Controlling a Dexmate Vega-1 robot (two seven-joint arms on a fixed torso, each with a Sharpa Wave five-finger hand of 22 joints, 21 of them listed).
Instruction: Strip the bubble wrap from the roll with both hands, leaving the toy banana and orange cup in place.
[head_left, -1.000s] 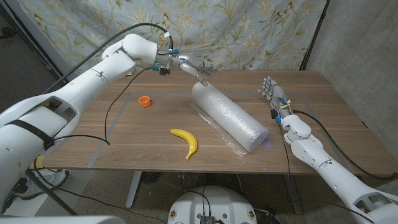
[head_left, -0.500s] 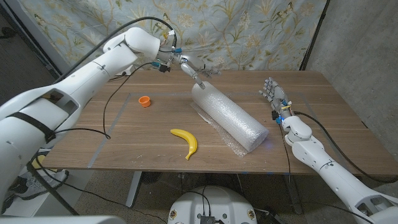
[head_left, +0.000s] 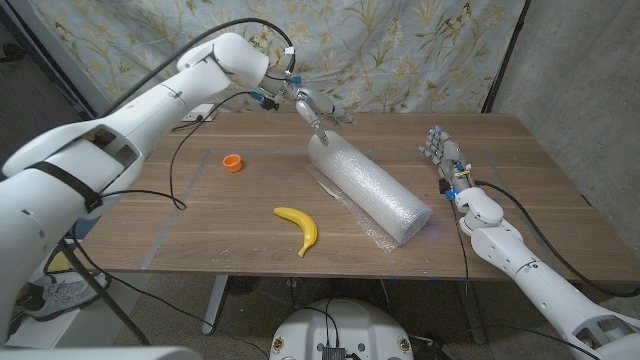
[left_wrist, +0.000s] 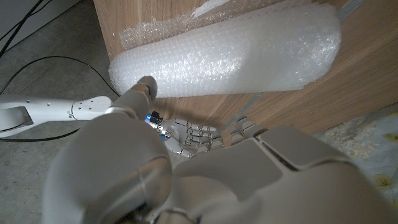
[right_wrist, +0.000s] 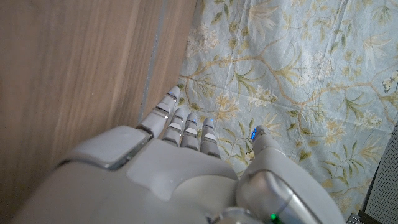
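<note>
The left hand (head_left: 325, 113) hovered at the bubble wrap roll's (head_left: 368, 186) far end, fingers spread, holding nothing, apparently seeking the wrap's edge. The right hand (head_left: 441, 150) waited right of it, fingers apart and empty.

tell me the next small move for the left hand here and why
Probably lower the left hand onto the far end of the bubble wrap roll and take hold there. It hovers at that end with fingers apart, holding nothing, while the right hand stands open and apart from the roll. The toy banana and orange cup lie clear on the roll's other side.
</note>
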